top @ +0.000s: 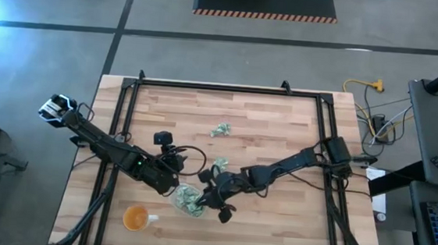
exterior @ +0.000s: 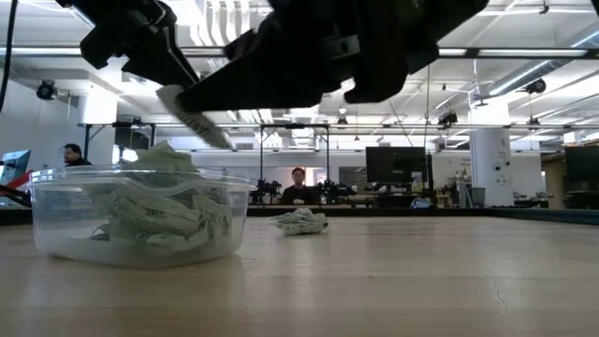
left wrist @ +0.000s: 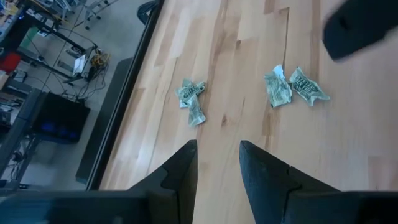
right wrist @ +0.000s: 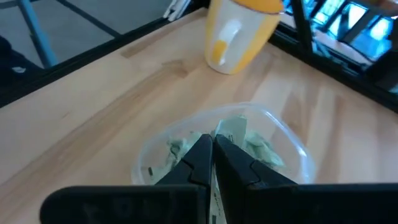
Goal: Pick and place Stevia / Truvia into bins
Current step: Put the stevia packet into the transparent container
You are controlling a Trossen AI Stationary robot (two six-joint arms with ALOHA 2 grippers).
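The clear bin [top: 188, 200] sits near the table's near edge, filled with pale green packets [exterior: 154, 220]. My right gripper [right wrist: 212, 146] hovers just above the bin [right wrist: 292, 146], shut on one Stevia packet [right wrist: 231, 130]; in the low view that packet [exterior: 194, 119] shows above the bin's rim. My left gripper [left wrist: 217, 158] is open and held above the table just left of the bin, touching nothing. Loose packets lie flat on the wood in two small groups [top: 220, 130] [top: 219, 166], seen in the left wrist view as one group [left wrist: 191, 101] and another [left wrist: 292, 87]. My right gripper pinches one Stevia packet between its two fingertips, coming at it from above and slanting down toward the bin. The packet's free end [right wrist: 233, 127] sticks out beyond the tips. It is lifted clear, hanging tilted over the packets in the bin.
An orange cup with a handle [top: 137, 218] stands near the near edge, left of the bin; it also shows in the right wrist view [right wrist: 239, 31]. Black frame rails [top: 125, 123] run along the table's sides. Bare wood lies to the right [top: 290, 214].
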